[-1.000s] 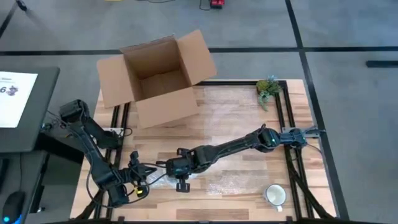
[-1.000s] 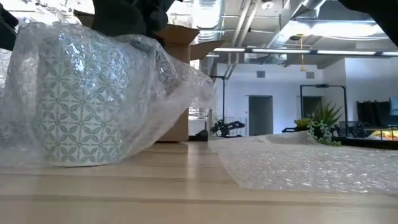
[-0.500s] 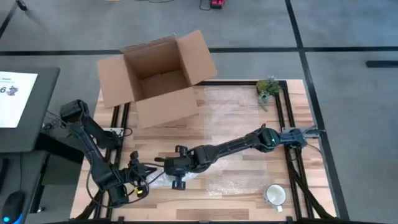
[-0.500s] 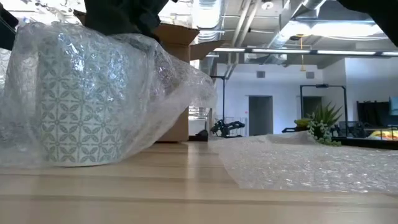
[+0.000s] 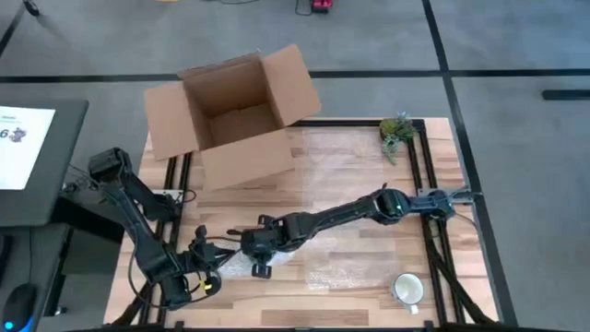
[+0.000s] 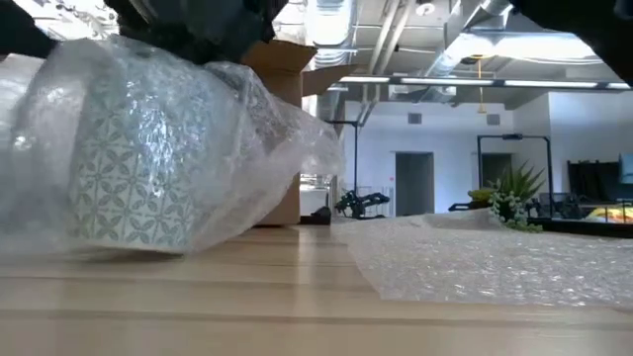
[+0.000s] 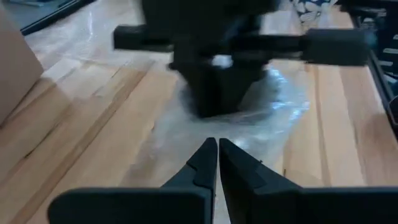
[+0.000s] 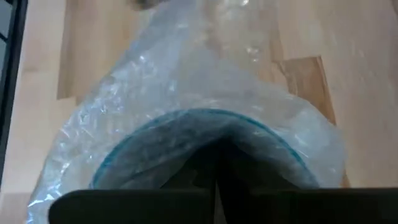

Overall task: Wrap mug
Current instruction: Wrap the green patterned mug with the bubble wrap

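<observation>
Left gripper [image 7: 217, 163]: clenched on nothing, waiting near the bench's [image 5: 359, 198] 7 o'clock corner.
Mug [image 6: 134, 193]: patterned, tilted, under bubble wrap [image 6: 247, 119], toward 7 o'clock.
Right gripper [image 5: 261, 254]: inside the wrapped mug's mouth; grip state cannot tell.
Risk: the tilted mug may tip and roll, shedding loose wrap.
Far: cardboard box [image 5: 235, 115] at 11 o'clock.

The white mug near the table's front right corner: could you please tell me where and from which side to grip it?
Probably the rim wall of the white mug, from straight above, with one finger inside. It stands upright, mouth open upward, with bare table around it. It sits on the right arm's side, though the right gripper is at the wrapped mug.
</observation>
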You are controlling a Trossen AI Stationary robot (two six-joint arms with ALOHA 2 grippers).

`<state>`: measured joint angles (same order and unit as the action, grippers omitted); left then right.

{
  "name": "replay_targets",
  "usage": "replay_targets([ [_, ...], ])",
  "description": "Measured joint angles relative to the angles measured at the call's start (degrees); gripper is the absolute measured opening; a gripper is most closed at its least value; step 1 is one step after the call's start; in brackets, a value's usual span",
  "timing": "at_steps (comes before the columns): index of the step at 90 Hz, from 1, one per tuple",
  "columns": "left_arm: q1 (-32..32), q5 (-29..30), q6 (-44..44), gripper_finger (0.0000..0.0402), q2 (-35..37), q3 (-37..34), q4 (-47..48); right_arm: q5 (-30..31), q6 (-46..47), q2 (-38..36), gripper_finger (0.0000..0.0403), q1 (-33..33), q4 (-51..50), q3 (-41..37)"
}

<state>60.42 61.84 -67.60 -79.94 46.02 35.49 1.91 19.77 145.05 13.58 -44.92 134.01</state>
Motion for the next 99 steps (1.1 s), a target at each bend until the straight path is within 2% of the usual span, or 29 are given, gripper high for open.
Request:
replay_targets([
  [21, -0.19, -0.07, 4.31, 0.0, 0.0, 0.0, -3.48, -0.38, -0.64, -0.15, 0.0, 0.15, -1.47, 0.73],
  [99, -0.19, -1.51, 4.22, 0.0, 0.0, 0.0, -3.55, 0.96, -3.29, -3.76, 0.0, 2.14, -0.47, 0.88],
])
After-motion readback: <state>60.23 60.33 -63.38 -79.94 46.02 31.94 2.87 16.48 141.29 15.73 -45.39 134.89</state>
